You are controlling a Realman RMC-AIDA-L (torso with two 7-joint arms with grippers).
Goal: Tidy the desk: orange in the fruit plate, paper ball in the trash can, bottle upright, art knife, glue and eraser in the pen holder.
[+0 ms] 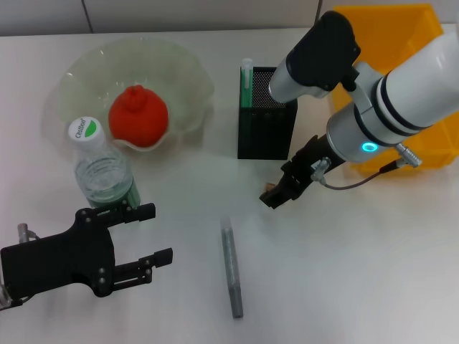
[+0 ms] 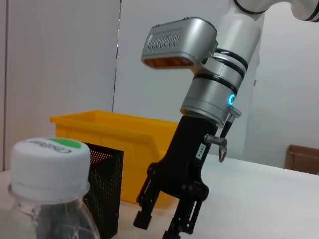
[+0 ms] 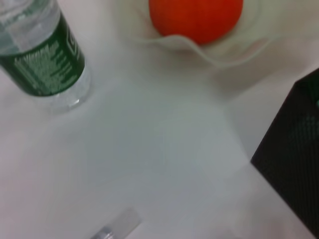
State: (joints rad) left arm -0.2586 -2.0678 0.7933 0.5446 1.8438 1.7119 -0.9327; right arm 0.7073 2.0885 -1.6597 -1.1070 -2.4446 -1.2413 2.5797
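The orange (image 1: 138, 116) lies in the translucent fruit plate (image 1: 190, 79). The water bottle (image 1: 100, 168) stands upright in front of the plate, and its white cap fills the near corner of the left wrist view (image 2: 47, 159). My left gripper (image 1: 154, 235) is open and empty, just in front of the bottle's base. The black mesh pen holder (image 1: 265, 122) holds a green glue stick (image 1: 247, 82). The grey art knife (image 1: 231, 269) lies flat on the table. My right gripper (image 1: 276, 195) hangs open and empty in front of the pen holder, and it also shows in the left wrist view (image 2: 162, 226). No eraser is in view, but a small paper ball shows by my right gripper's fingers.
A yellow bin (image 1: 401, 43) stands at the back right behind my right arm. The right wrist view shows the bottle (image 3: 45, 55), the orange (image 3: 194, 17), the pen holder's corner (image 3: 294, 164) and one end of the knife (image 3: 117, 226).
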